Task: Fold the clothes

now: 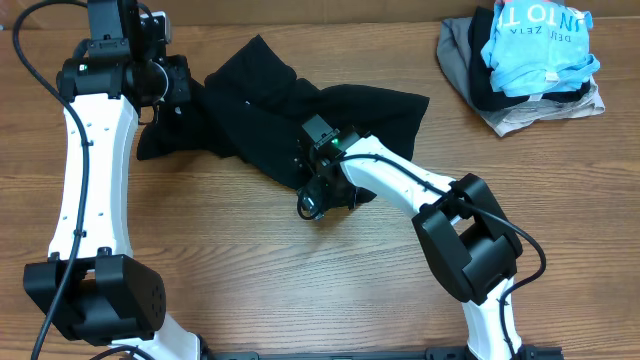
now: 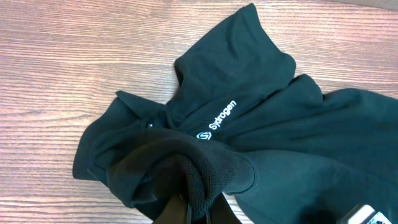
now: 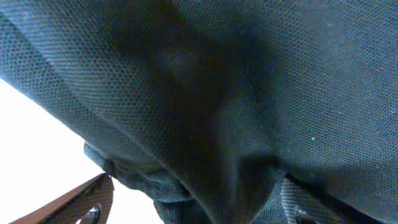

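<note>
Black T-shirt (image 1: 270,115) lies crumpled mid-bench (image 1: 250,270). Left end effector (image 2: 193,208) grips a bunched edge; right end effector (image 1: 322,190) open, buried in cloth. Soft, light, limp; best held at hems.

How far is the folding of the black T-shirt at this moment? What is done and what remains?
Done: nothing looks folded; the black T-shirt lies crumpled on the table, logo side up in the left wrist view. In hand: the left gripper pinches a bunch of fabric at one end, and the right gripper is at the opposite edge, cloth filling its camera. Left: spreading it flat, then every fold. The pile of other garments sits apart.
</note>
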`<state>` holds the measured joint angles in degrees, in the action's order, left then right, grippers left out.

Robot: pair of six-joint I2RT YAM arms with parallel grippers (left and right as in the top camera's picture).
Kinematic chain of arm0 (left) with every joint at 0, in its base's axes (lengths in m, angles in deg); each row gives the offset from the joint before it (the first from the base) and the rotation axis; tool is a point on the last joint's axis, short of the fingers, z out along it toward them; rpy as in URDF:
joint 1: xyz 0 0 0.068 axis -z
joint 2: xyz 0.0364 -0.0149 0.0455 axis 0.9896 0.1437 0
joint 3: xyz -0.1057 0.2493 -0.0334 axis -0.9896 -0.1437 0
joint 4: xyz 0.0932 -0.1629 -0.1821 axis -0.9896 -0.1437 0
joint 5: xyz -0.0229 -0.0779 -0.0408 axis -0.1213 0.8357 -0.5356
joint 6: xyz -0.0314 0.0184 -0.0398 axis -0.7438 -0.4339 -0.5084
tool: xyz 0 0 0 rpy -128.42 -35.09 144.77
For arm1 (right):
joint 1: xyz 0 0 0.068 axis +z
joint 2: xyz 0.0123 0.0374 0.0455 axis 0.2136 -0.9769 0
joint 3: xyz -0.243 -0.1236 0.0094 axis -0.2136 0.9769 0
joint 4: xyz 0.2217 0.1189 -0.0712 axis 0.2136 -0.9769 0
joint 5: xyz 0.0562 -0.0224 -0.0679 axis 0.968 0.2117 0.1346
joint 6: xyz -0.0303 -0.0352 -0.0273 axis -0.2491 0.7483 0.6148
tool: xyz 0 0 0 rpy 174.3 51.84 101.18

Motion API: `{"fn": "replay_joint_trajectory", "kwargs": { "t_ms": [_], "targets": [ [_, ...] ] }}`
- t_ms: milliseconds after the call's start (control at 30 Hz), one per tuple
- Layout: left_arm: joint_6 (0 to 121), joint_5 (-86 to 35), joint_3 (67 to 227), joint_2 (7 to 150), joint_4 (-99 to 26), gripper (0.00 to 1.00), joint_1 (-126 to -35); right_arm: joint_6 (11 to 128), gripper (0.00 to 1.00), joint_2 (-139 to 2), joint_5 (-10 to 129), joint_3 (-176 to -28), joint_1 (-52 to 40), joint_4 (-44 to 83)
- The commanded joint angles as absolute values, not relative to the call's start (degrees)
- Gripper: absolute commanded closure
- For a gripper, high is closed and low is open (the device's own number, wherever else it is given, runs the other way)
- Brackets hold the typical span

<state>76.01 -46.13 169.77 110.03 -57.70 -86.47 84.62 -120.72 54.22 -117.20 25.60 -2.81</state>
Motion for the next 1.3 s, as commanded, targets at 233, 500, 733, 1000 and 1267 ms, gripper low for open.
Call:
{"fn": "replay_joint_trajectory", "kwargs": {
  "t_ms": [233,500,733,1000,1267],
  "targets": [
    [75.64,-46.13,170.91,108.1,-57.81,0.96,-86.62,84.65,0.11,-122.06,59.81,-121.61,24.66,-8.3],
    [75.64,-46.11,170.88,108.1,-57.98,0.96,-86.62,84.62,0.15,-122.06,65.48,-124.63,24.66,-10.55],
    [75.64,-46.11,170.88,108.1,-58.09,0.96,-86.62,84.65,0.36,-122.08,64.32,-124.61,24.55,-9.24],
    [75.66,-46.13,170.88,108.13,-58.51,0.96,-86.65,84.69,0.53,-122.27,61.58,-124.52,24.55,-7.82],
    [75.66,-46.13,170.88,108.1,-58.68,0.96,-86.65,84.71,0.48,-122.3,57.52,-123.25,24.55,-5.87]
  ]
}}
